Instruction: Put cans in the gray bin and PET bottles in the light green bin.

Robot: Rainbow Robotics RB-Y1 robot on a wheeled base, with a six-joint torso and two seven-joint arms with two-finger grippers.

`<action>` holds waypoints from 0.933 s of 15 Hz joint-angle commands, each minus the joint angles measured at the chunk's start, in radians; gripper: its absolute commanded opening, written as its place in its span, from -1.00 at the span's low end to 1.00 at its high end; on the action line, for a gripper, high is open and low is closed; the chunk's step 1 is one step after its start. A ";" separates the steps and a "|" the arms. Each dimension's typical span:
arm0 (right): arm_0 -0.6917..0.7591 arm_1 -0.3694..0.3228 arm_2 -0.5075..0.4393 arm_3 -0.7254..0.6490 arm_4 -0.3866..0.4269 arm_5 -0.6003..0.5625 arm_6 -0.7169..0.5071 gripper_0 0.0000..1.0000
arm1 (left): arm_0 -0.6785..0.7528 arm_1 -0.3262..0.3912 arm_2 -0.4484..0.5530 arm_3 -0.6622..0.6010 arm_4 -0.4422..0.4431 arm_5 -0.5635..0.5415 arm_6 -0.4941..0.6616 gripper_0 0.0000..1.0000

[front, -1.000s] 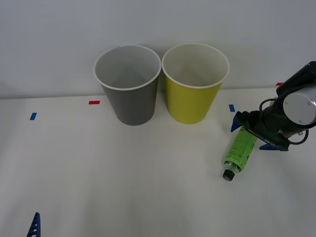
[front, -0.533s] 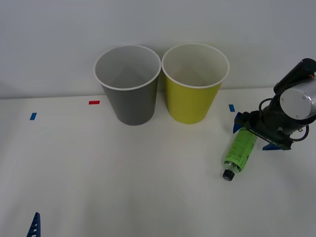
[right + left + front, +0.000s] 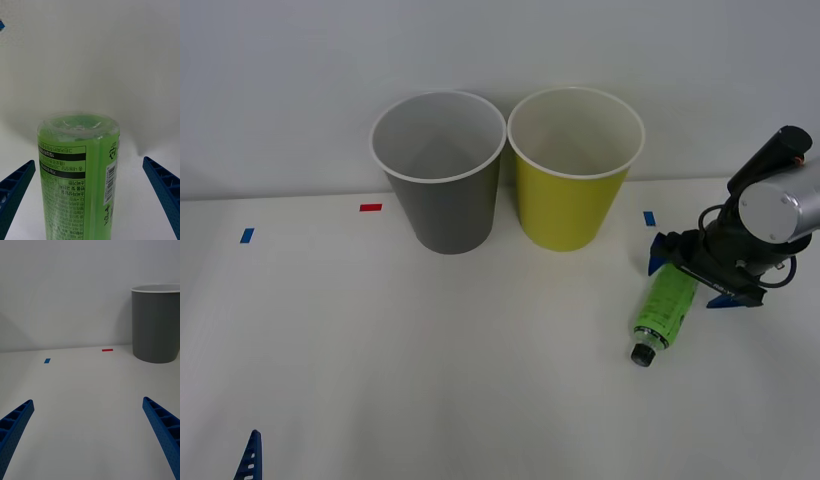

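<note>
White table, gray bin and light green bin showing bare insides

The right claw now sits a little lower over the bottle, and the arm's wrist leans more upright than before.

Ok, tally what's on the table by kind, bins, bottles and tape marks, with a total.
Bins: 2, gray bin and light green bin
Bottles: 1, green-labelled bottle
Tape marks: 3, red mark, left blue mark, right blue mark
Total: 6
</note>
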 commanded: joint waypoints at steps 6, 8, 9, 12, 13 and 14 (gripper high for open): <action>-0.021 0.000 0.059 0.026 -0.014 -0.045 0.045 1.00 | 0.000 0.000 0.000 0.000 0.000 0.000 0.000 1.00; -0.021 0.000 0.067 0.026 -0.018 -0.063 0.050 1.00 | 0.000 0.000 0.000 0.000 0.000 0.000 0.000 1.00; -0.021 0.000 0.071 0.026 -0.020 -0.074 0.050 1.00 | 0.000 0.000 0.000 0.000 0.000 0.000 0.000 1.00; -0.021 0.000 0.093 0.044 -0.027 -0.112 0.055 1.00 | 0.000 0.000 0.000 0.000 0.000 0.000 0.000 1.00; -0.024 0.000 0.094 0.044 -0.027 -0.112 0.058 1.00 | 0.000 0.000 0.000 0.000 0.000 0.000 0.000 1.00; -0.024 0.000 0.093 0.044 -0.027 -0.112 0.061 0.10 | 0.000 0.000 0.000 0.000 0.000 0.000 0.000 1.00</action>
